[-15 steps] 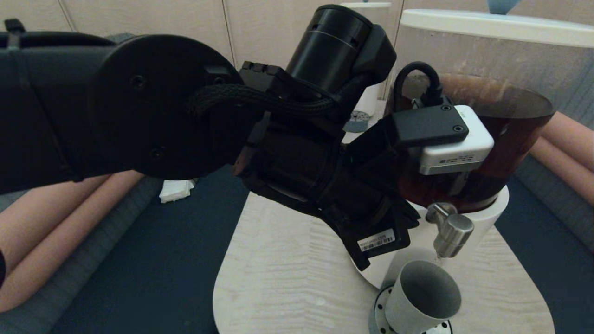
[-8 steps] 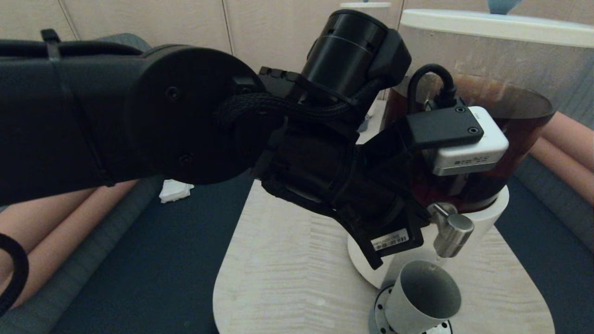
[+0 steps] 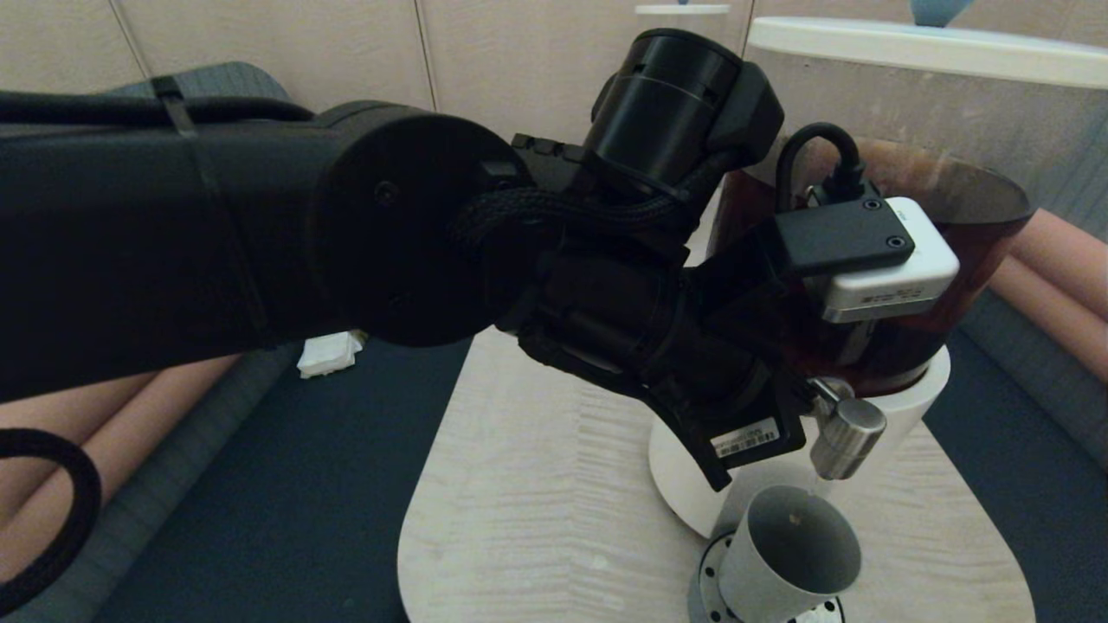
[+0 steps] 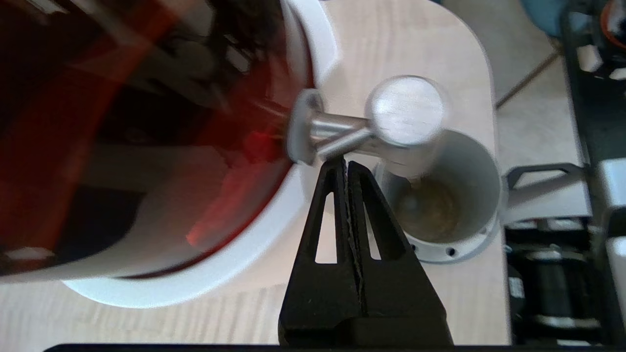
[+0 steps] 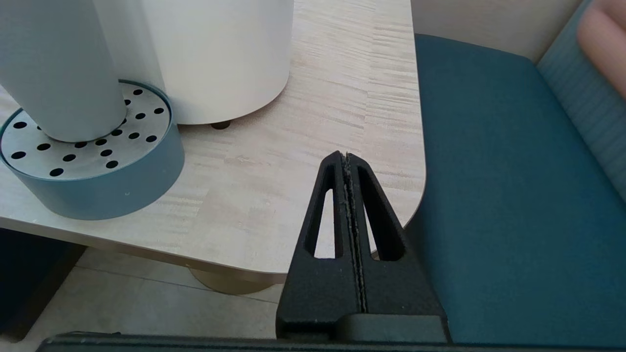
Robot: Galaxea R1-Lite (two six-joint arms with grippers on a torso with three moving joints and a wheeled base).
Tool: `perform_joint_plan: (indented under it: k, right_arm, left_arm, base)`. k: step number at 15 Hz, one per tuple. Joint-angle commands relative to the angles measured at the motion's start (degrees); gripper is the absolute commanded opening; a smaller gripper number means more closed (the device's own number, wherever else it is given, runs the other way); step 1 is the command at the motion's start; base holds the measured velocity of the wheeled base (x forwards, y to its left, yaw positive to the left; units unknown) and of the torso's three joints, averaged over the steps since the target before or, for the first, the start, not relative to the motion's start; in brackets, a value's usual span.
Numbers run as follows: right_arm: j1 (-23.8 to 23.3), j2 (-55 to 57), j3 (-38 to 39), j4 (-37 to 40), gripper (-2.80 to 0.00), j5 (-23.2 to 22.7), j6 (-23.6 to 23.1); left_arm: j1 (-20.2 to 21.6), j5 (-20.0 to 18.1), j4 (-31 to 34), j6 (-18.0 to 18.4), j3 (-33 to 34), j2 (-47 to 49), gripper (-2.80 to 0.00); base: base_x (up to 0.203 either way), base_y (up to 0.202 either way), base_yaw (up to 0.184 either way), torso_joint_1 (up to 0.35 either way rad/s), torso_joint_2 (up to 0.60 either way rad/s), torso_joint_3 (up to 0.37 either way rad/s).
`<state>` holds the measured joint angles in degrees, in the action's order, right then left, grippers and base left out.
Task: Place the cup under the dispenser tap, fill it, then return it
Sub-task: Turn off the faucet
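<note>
The grey cup [image 3: 783, 562] stands on a round perforated drip tray [image 3: 705, 571], directly below the dispenser tap [image 3: 847, 437]. In the left wrist view a little brown liquid lies at the bottom of the cup [image 4: 469, 166]. My left gripper [image 4: 342, 164] is shut on nothing, its tips right at the stem of the steel tap [image 4: 406, 110], between the knob and the dispenser's white base [image 4: 313, 58]. My right gripper [image 5: 346, 156] hangs shut and empty over the table's right edge, well away from the cup [image 5: 58, 73].
The big dispenser [image 3: 952, 251] of dark brown liquid fills the back right of the light wooden table [image 3: 537, 502]. Dark blue seating [image 3: 286, 484] surrounds the table. A white tissue [image 3: 329, 355] lies on it at the left. My left arm hides the table's far part.
My left arm has pushed forward and to the right, bringing its fingertips up against the tap. The cup and tap have stayed put.
</note>
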<state>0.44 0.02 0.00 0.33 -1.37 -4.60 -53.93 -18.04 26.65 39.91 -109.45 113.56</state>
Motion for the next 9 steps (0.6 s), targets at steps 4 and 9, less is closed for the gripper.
perform_joint_plan:
  k: [4,9]
  right_arm:
    - [0.00,-0.46,0.53,0.02,-2.80,-0.04,-0.06]
    - [0.09,-0.46,0.53,0.02,-2.80,-0.04,-0.06]
  left_arm:
    - [-0.47,-0.15,-1.30,0.35,-0.85,1.40,-2.80]
    - [-0.62,-0.18,-4.71,0.47,-0.76,2.17,-2.80]
  base:
    - [0.000,0.000,0.000,0.000,0.00,0.000]
    - [0.000,0.000,0.000,0.000,0.00,0.000]
